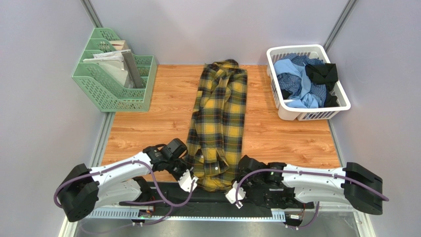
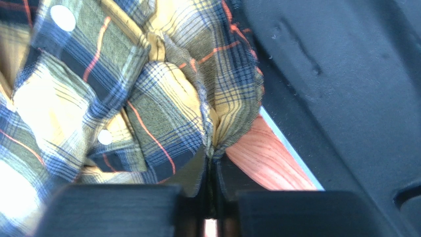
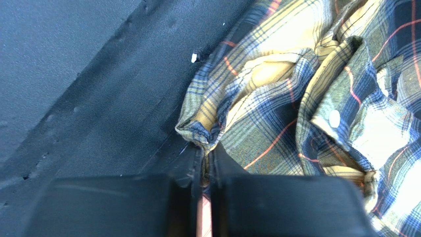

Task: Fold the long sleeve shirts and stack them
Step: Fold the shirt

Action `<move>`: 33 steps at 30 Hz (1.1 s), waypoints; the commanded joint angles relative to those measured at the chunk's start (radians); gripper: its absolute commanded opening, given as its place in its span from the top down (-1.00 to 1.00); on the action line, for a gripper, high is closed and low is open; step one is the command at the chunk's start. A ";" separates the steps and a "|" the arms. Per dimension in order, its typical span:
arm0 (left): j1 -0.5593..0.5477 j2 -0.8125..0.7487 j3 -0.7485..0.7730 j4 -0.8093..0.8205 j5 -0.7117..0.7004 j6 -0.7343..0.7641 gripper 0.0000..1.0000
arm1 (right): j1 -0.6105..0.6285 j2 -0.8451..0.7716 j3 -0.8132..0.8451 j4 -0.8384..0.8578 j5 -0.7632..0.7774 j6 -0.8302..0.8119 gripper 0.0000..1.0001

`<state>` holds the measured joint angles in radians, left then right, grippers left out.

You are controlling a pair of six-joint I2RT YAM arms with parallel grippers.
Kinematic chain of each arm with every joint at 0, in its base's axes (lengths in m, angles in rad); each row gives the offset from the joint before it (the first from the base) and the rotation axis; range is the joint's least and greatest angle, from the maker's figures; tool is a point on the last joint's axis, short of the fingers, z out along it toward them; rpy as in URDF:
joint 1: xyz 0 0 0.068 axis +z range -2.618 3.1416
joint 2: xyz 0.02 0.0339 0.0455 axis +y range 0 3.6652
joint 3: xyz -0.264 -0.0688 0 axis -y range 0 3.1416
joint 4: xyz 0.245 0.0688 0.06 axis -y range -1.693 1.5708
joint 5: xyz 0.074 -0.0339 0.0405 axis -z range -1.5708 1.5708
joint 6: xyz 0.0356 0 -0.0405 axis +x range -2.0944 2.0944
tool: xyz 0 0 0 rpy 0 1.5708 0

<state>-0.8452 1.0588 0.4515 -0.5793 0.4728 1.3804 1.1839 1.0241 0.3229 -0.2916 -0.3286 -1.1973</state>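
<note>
Left gripper [image 1: 190, 183] is clamped on the near left corner of the plaid shirt [image 1: 220, 123]. In its wrist view the two fingers [image 2: 113, 207] are pressed together, with a fold of yellow and black cloth caught in the thin slit between them and a patch of bare wood just to the right of the pinch. On the other side the right gripper [image 1: 233, 196] is pinched in the same way on the near right corner, where the bunched hem runs down into the closed gap between its fingers [image 3: 276, 207]. The shirt lies lengthwise down the middle of the table [image 1: 143, 131], folded into a narrow strip with its collar at the far edge. Its near end sits between the two grippers, reaching onto the black strip [image 1: 212, 198] that runs along the table's near edge. Thin orange lines cross the plaid, and a pale button [image 3: 334, 118] shows on the front placket in the right wrist view. A white basket [image 1: 342, 102] stands at the far right corner of the table, well apart from the plaid shirt, and holds the other shirts [image 1: 301, 81], a loose heap of light blue, blue-checked and black cloth. A green file rack [image 1: 106, 94] with papers in it stands at the far left corner.
</note>
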 commanded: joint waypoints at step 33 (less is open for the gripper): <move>0.107 -0.183 0.384 -0.277 0.145 -0.290 1.00 | -0.223 -0.214 0.387 -0.264 0.096 0.279 1.00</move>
<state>-0.8589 0.7990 0.6956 -0.8627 0.5301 1.0824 1.1053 0.7563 0.5735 -0.5907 -0.1478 -0.8841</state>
